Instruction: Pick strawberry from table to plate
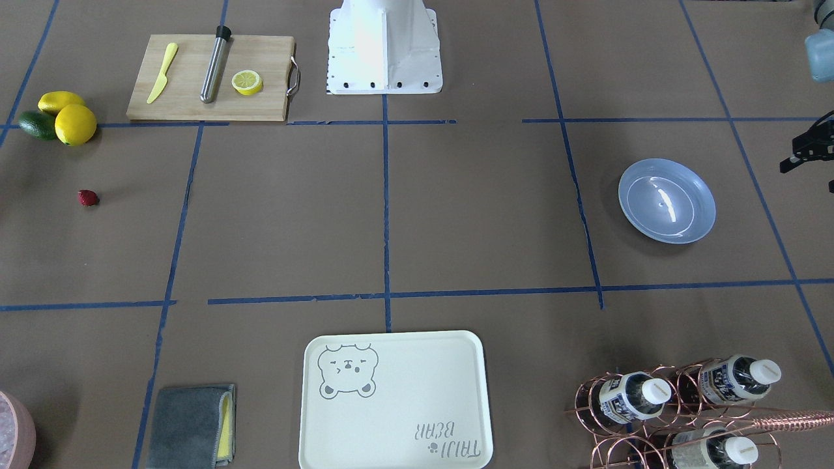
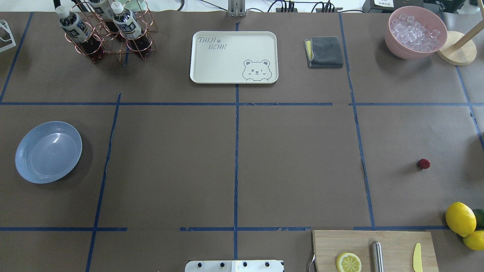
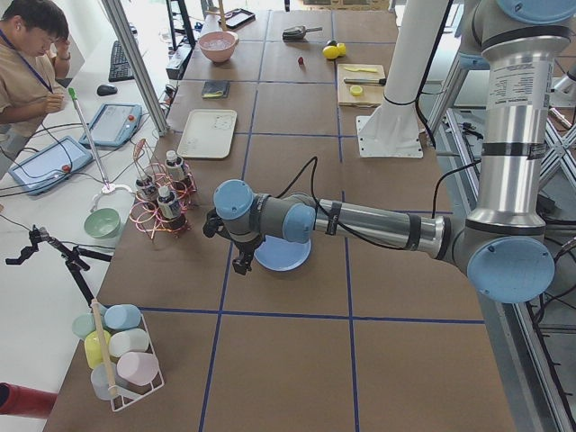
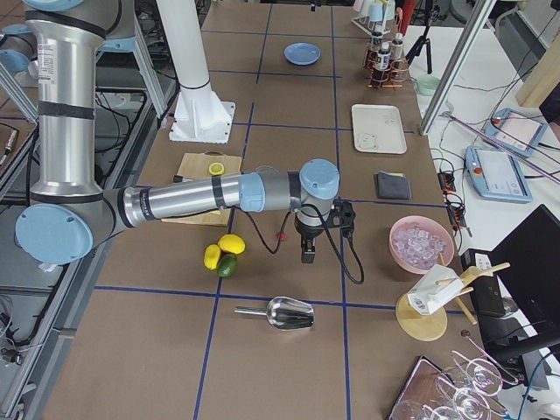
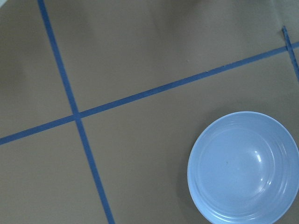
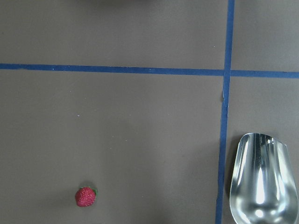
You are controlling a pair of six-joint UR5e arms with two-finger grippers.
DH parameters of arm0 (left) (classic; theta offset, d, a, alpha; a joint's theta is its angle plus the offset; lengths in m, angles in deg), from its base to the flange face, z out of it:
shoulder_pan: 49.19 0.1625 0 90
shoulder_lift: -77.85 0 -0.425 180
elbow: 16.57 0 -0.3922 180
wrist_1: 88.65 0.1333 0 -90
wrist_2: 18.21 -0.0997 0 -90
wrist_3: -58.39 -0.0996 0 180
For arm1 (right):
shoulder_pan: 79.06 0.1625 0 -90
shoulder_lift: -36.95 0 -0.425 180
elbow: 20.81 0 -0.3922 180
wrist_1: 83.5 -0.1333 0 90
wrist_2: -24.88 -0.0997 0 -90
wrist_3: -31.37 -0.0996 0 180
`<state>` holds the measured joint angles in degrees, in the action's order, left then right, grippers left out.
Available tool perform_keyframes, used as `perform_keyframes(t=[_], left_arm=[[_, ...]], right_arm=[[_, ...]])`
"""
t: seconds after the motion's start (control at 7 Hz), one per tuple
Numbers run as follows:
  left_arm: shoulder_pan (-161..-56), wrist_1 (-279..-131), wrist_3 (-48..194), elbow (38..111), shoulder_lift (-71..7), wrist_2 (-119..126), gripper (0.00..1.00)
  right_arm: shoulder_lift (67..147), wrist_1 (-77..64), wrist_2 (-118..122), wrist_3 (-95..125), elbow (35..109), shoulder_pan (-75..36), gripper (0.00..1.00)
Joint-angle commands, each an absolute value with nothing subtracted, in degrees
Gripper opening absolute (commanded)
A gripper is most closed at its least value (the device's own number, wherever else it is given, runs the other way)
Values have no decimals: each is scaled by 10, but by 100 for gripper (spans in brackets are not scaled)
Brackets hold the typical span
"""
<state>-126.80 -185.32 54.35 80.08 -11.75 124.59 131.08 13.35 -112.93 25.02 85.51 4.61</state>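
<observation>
1. Lying on the brown surface (image 2: 295,170), the strawberry (image 2: 424,163) sits alone at about 3 o'clock in the overhead view, touching nothing.
2. The plate (image 2: 48,152), light blue and glossy, rests at 9 o'clock in the same view, well apart from the strawberry.
3. Two lemons (image 2: 460,218) lie at 5 o'clock from the strawberry, near it but not touching.
4. The right pincer (image 4: 306,252) points down above the surface. A small red speck at its 10 o'clock, seen from the right end, is probably the strawberry. The jaws are released.
5. The left pincer (image 3: 241,263) hangs near the plate's 9 o'clock rim, seen from the left end. Its jaws are likewise released.
6. A metal scoop (image 6: 261,179) lies at 3 o'clock from the strawberry in the right wrist view, apart from it.
</observation>
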Motion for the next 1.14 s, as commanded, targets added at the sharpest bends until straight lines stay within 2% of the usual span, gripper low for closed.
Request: perform_keyframes(t=[0.0,0.29,0.71,1.0], left_arm=[[-1215,-1971,589,723,-117,1244,100],[-1161,-2050,748,702,-117,1213,100],[-1122,-2120,759,655,-116,1185,98],[-1115,-2120,759,648,-117,1186,88]], right_arm=[[1312,121,-1136,250,858,45,100],[1312,111,-1137,250,855,44,100],[1312,109,-1152,256,855,24,100],[1312,109,-1152,257,857,18,100]])
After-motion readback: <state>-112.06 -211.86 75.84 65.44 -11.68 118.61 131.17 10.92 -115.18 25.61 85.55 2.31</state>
